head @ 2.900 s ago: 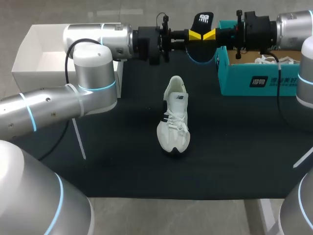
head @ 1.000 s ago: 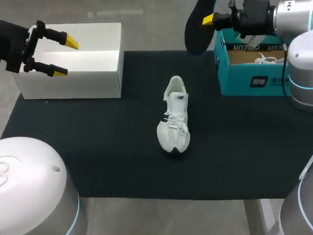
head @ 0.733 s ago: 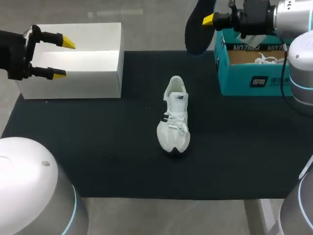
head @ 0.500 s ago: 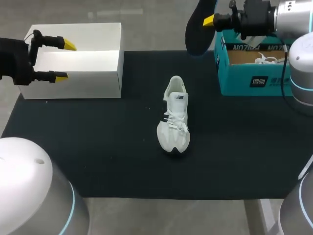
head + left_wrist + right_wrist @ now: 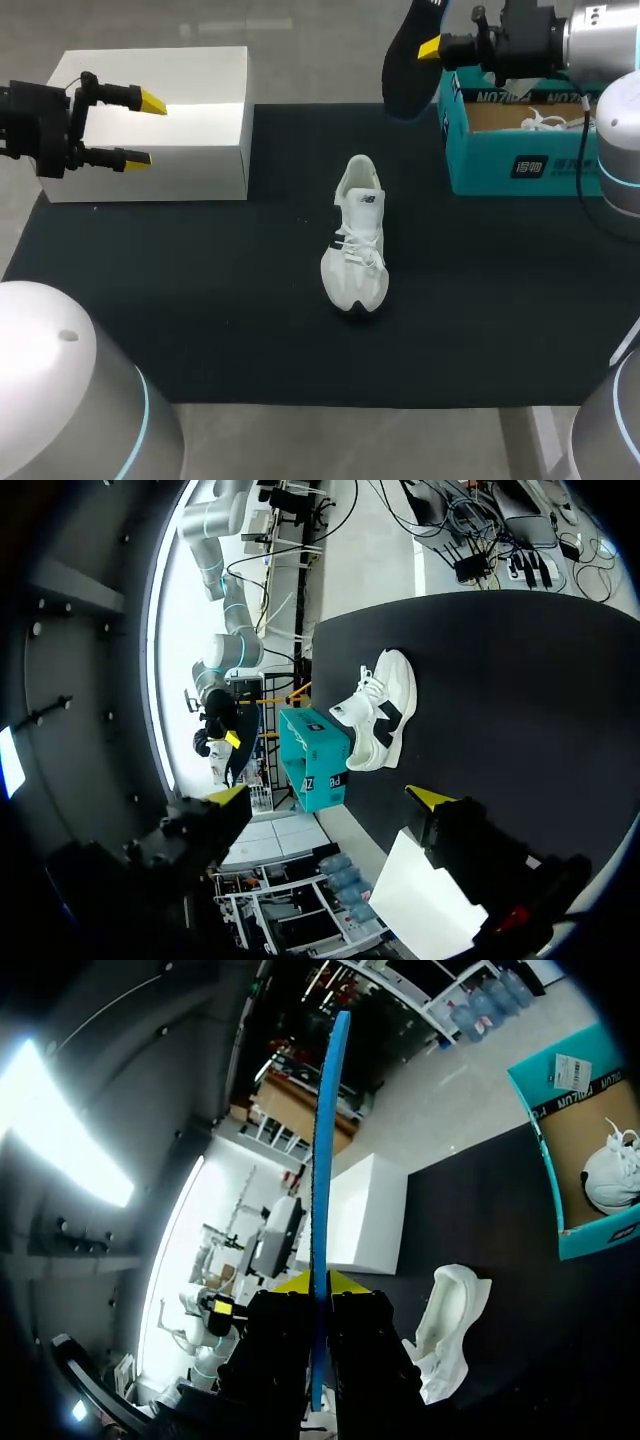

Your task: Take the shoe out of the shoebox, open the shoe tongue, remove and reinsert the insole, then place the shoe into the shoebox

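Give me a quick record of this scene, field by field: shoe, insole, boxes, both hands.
shoe: white, upright on the mat
insole: out of the shoe, raised beside the shoebox
shoebox: teal, open, second shoe inside
white box: open, at mat's far left
left hand: open, empty, at white box
right hand: shut on insole

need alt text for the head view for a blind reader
The right pincer holds a dark insole in the air beside an open teal shoebox with a second shoe inside. A white shoe lies mid-table on a black mat; the left pincer hangs open by a white box.
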Tool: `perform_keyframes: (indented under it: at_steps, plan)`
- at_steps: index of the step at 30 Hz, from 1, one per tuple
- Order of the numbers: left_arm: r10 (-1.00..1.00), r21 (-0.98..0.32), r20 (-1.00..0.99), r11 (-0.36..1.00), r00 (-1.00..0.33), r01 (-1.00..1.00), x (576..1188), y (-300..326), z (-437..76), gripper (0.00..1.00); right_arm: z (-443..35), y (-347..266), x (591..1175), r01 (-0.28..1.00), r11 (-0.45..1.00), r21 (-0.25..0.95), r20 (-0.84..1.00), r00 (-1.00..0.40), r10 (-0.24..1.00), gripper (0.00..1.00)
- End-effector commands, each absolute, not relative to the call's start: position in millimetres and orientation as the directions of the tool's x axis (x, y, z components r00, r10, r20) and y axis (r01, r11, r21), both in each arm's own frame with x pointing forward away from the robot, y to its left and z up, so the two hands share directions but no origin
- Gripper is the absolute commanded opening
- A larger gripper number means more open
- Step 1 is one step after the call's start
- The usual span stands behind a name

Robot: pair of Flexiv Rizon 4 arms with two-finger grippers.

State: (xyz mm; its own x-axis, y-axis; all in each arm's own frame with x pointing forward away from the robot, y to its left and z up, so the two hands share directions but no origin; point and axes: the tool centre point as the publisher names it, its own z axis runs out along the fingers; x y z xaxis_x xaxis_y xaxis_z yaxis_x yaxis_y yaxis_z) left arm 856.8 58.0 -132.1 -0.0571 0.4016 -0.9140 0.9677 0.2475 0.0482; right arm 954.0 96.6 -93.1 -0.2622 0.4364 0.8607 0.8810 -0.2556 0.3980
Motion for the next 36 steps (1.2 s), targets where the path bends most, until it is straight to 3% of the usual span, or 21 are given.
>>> perform_keyframes:
  at_steps: [1,9,15,18,36]
  plan:
    - [0.406,0.016,-0.912,0.164,-0.053,0.986,868,57,-137,1.0,-94,98,951,0.879,-0.261,0.398,0.86,-0.259,0.439,0.0]
    - [0.415,0.011,-0.907,0.192,-0.071,0.981,869,54,-138,1.0,-93,102,953,0.877,-0.246,0.413,0.853,-0.278,0.441,0.0]
    - [0.415,0.011,-0.907,0.192,-0.071,0.981,869,54,-138,1.0,-85,108,955,0.87,-0.088,0.485,0.82,-0.417,0.393,0.0]
    - [0.415,0.011,-0.907,0.192,-0.071,0.981,869,54,-138,1.0,-82,108,958,0.88,-0.063,0.471,0.832,-0.419,0.363,0.0]
    - [0.415,0.011,-0.907,0.192,-0.071,0.981,869,54,-138,1.0,-82,108,958,0.88,-0.063,0.471,0.832,-0.419,0.363,0.0]
